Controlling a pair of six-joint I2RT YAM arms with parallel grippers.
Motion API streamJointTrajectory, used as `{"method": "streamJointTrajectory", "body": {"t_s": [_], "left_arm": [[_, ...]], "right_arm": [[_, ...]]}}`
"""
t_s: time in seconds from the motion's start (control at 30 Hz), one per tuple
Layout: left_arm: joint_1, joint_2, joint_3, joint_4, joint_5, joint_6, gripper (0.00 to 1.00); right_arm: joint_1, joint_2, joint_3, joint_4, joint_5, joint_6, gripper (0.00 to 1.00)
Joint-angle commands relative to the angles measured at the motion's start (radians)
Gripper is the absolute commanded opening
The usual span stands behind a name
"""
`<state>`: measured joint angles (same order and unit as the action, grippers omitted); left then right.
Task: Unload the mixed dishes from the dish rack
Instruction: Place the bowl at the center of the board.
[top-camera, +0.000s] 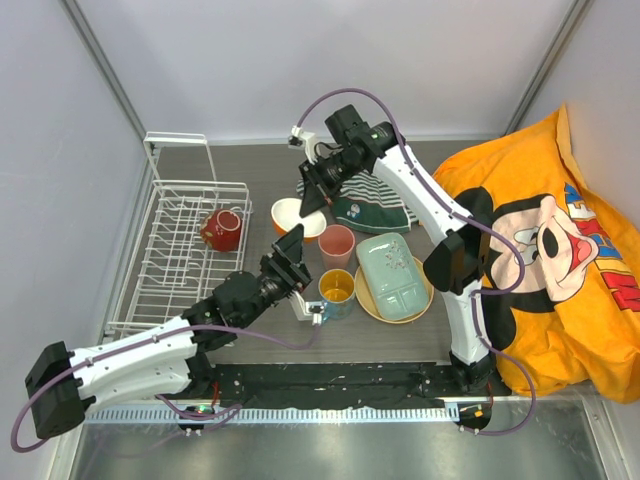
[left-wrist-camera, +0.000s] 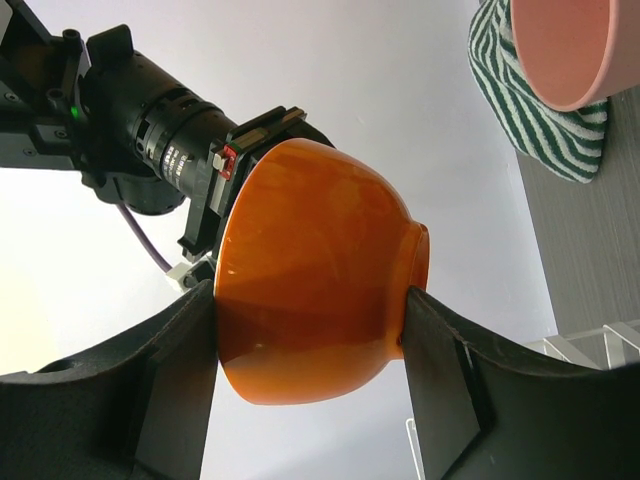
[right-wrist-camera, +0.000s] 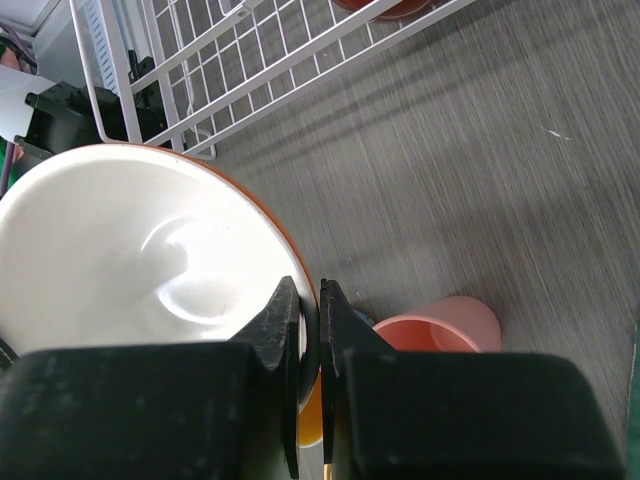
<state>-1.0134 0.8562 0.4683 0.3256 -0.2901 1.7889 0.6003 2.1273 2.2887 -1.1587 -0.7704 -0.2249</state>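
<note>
The cream bowl (top-camera: 297, 218), orange outside (left-wrist-camera: 310, 270) and cream inside (right-wrist-camera: 130, 260), hangs above the table between both arms. My left gripper (top-camera: 288, 252) (left-wrist-camera: 308, 300) is shut on it, one finger against the rim side and the other against the foot. My right gripper (top-camera: 312, 196) (right-wrist-camera: 310, 300) is shut on the bowl's rim from the far side. The dark red bowl (top-camera: 222, 228) sits in the white wire dish rack (top-camera: 170, 270) (right-wrist-camera: 230, 60). On the table stand the pink cup (top-camera: 336, 243) (right-wrist-camera: 440, 325), the orange-yellow mug (top-camera: 337, 290) and the pale green tray (top-camera: 395, 275) on the tan plate (top-camera: 372, 308).
A striped green-white cloth (top-camera: 370, 205) (left-wrist-camera: 530, 130) lies behind the cup. A large orange printed fabric (top-camera: 550, 250) covers the right side of the table. Grey walls close in the left and back.
</note>
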Motion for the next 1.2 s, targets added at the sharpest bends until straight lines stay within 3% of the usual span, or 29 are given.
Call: {"method": "streamJointTrajectory", "body": {"t_s": [0.0,0.13,0.2,0.37,0.5,0.57,0.6,0.9,1.17], "left_arm": [[0.039,-0.052,-0.010,0.122,-0.070,-0.033,0.00],[0.053,-0.069,-0.014,0.107,-0.076,-0.051,0.05],[0.061,-0.075,-0.011,0.099,-0.080,-0.057,0.22],[0.068,-0.091,-0.011,0.093,-0.081,-0.059,0.46],[0.073,-0.098,-0.017,0.092,-0.083,-0.063,0.76],[0.075,-0.103,-0.022,0.092,-0.081,-0.063,0.86],[0.075,-0.103,-0.023,0.092,-0.080,-0.063,0.97],[0.088,-0.109,-0.010,0.061,-0.112,-0.098,1.00],[0.156,-0.109,0.134,-0.152,-0.201,-0.278,1.00]], "right_arm": [[0.013,-0.038,-0.008,-0.029,0.002,-0.085,0.01],[0.006,-0.038,-0.006,-0.026,0.006,-0.087,0.01],[0.003,-0.036,-0.008,-0.026,0.003,-0.087,0.01],[0.000,-0.032,-0.006,-0.021,-0.012,-0.083,0.01],[0.000,-0.029,-0.005,-0.016,-0.018,-0.082,0.01],[0.000,-0.030,-0.005,-0.015,-0.018,-0.079,0.01],[0.000,-0.030,-0.003,-0.015,-0.018,-0.080,0.01],[-0.008,-0.029,-0.015,-0.003,-0.004,-0.076,0.01],[-0.014,-0.026,-0.008,0.047,0.112,-0.039,0.01]]}}
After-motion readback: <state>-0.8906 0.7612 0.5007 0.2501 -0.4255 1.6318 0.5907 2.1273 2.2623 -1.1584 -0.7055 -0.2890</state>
